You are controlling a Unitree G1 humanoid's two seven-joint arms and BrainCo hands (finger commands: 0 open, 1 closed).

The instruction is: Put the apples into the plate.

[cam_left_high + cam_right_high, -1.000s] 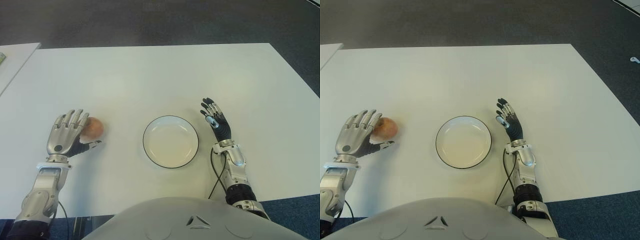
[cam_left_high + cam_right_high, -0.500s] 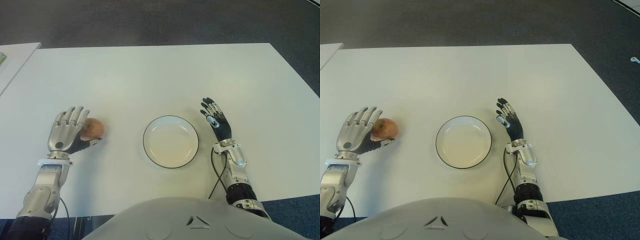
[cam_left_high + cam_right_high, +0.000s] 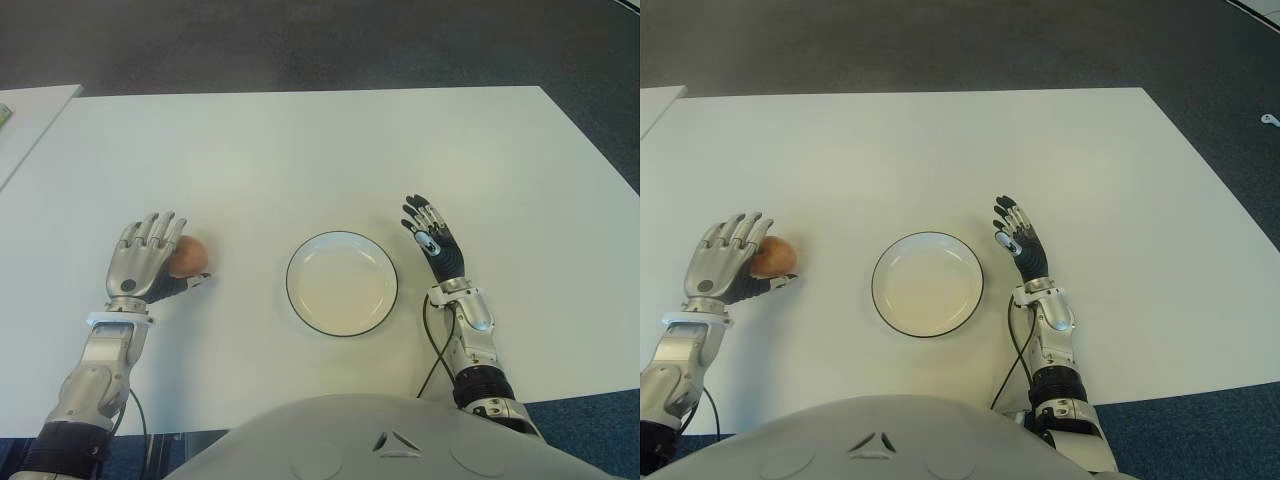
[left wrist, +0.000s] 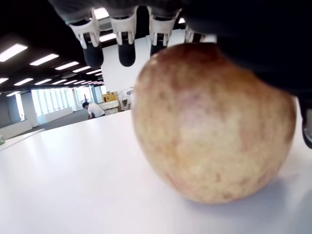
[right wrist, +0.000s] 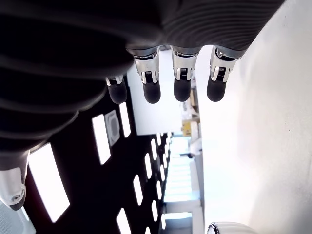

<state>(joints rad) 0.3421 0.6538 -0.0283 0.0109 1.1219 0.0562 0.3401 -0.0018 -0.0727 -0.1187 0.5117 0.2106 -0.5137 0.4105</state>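
Reddish-yellow and mottled, one apple sits on the white table, well left of the empty plate. Over the past second the left hand has slid closer, palm now against the apple, fingers extended beside it, not yet clasped. A grasp looks imminent. The right hand shows open, just right of the plate.

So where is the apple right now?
The apple sits on the white table at the robot's left, left of the plate, with the left hand beside it and its fingers spread, not closed.
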